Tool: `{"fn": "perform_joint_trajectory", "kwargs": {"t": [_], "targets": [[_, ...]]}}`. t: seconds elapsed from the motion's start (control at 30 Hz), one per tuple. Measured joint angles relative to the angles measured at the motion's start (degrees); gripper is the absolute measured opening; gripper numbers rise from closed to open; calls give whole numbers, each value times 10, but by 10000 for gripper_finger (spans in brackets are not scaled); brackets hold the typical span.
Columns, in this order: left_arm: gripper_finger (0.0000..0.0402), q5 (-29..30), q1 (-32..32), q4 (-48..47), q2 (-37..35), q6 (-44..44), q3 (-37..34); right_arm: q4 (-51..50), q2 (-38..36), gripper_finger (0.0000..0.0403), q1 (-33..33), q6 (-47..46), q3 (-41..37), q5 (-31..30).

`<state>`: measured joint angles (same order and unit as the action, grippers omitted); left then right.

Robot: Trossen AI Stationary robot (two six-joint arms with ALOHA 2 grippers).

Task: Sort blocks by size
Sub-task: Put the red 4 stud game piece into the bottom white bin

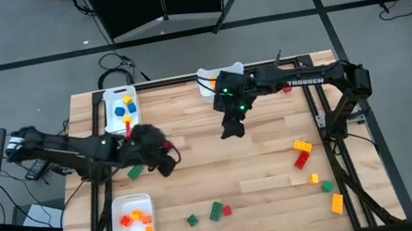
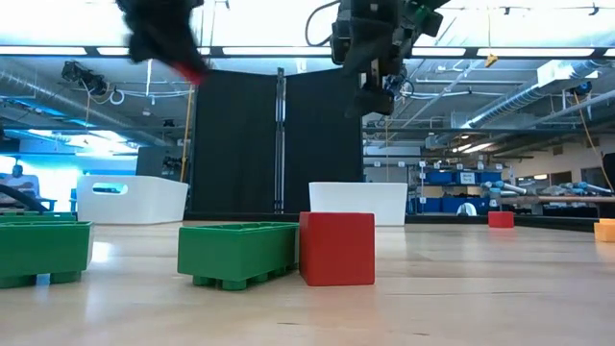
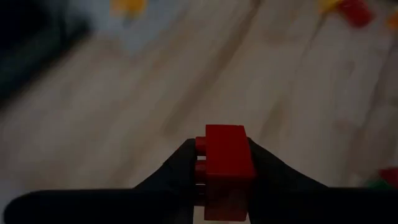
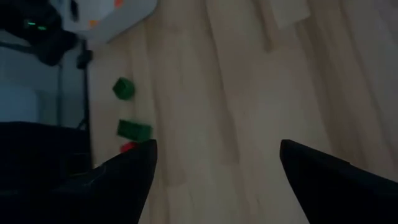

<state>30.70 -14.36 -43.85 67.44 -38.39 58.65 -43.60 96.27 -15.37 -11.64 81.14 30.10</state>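
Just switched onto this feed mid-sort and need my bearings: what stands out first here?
The left hand grips a small red plastic studded brick, raised above the wooden table near its left side. The right hand hangs open and empty over the table's far middle. Loose bricks lie scattered, among them a red and yellow cluster at the right, and a white plastic tray at the near left holds orange ones.

One marking was legible: white capitals reading "TROSSEN" stood along the dark forearm of the right robot arm in the high view
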Motion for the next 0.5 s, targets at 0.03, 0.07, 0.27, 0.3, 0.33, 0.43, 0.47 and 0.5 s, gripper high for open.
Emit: {"fn": "perform_joint_trajectory", "kwargs": {"t": [0.03,0.07,0.27,0.3,0.33,0.43,0.47,0.5], "targets": [[99,-17,-7,-50,0,-62,13,-1,0,351,2,0,0,-10],[99,-36,-16,-95,1,-119,26,-1,0,351,3,0,0,-22],[99,-128,-82,-249,1,-369,60,0,0,350,10,13,0,-80],[99,-142,-95,-264,1,-414,62,-1,0,350,10,14,0,-84],[99,-159,-110,-274,1,-457,63,-1,0,350,10,14,0,-85],[99,-201,-157,-288,6,-580,63,-1,0,350,10,16,0,-85],[99,-202,-173,-287,10,-617,63,-1,0,350,10,16,0,-85],[99,-202,-190,-288,15,-656,63,-2,0,350,10,17,0,-86]]}}
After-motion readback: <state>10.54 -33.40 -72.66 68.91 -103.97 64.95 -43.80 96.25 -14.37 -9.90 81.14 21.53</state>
